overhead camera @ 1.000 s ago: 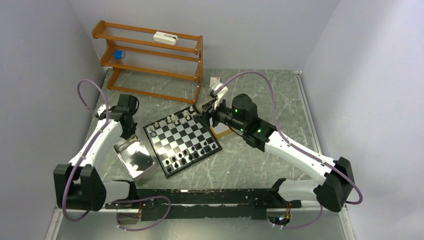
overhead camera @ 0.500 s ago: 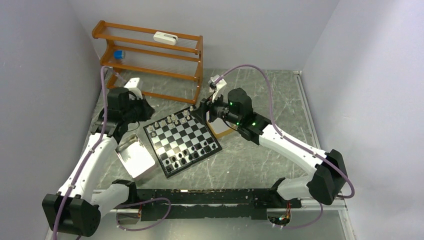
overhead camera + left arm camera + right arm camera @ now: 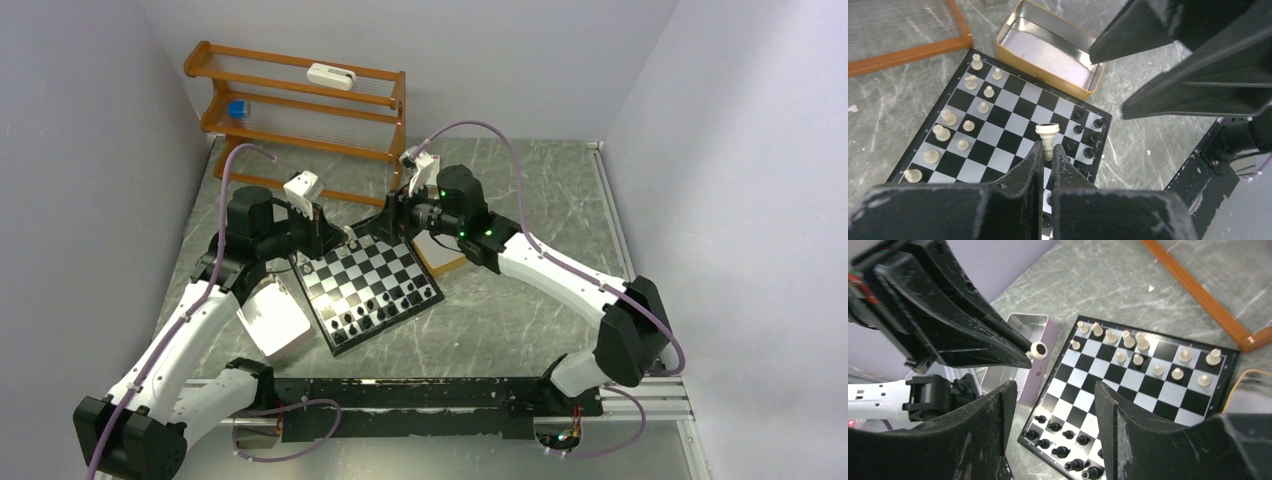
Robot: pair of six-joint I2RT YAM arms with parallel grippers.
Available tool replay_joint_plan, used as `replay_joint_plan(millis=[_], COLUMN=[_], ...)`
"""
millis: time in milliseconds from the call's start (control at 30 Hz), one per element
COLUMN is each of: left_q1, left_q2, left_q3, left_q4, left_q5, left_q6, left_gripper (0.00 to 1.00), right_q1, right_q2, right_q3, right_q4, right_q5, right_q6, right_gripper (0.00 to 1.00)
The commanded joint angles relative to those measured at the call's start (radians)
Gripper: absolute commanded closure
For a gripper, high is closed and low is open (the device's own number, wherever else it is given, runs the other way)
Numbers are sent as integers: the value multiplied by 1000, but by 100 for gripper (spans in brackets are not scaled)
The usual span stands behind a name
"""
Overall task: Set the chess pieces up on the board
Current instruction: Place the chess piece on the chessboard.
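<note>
Piece: cream chess piece point(image 3: 1047, 131), flat-based, tipped over.
Left pincer point(image 3: 1046, 146): clamped on its head end.
Facing: right pincer point(image 3: 1054, 385), jaws apart, empty.
Beneath: board point(image 3: 998, 117).
Beyond: gold-sided tin point(image 3: 1048, 52).

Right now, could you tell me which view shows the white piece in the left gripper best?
The left wrist view: the white piece sits pinched in the left gripper, its base end clear against the board. The right wrist view shows only its round end; the top view shows a pale speck.
</note>
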Motion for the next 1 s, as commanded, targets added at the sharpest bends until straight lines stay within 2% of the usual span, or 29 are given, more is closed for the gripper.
replay_joint_plan(millis=[0,367,567,967], left_q1=[-15,-25,-25,-25], left_q2=[8,17,21,18], left_q3=[-5,-23,-25,17], left_q4=[27,10,42,37], left_q5=[106,165,178,185], left_q6=[35,88,58,59], left_gripper=[95,95,95,95], right_q1=[-3,-1,-2,-1], right_q2=[45,134,149,156], right_q3=[45,100,82,58], right_q4=[-8,2,-18,-63], right_q5=[-75,-130,-160,-125], right_q6=[61,89,84,53], right_gripper=[38,40,42,45])
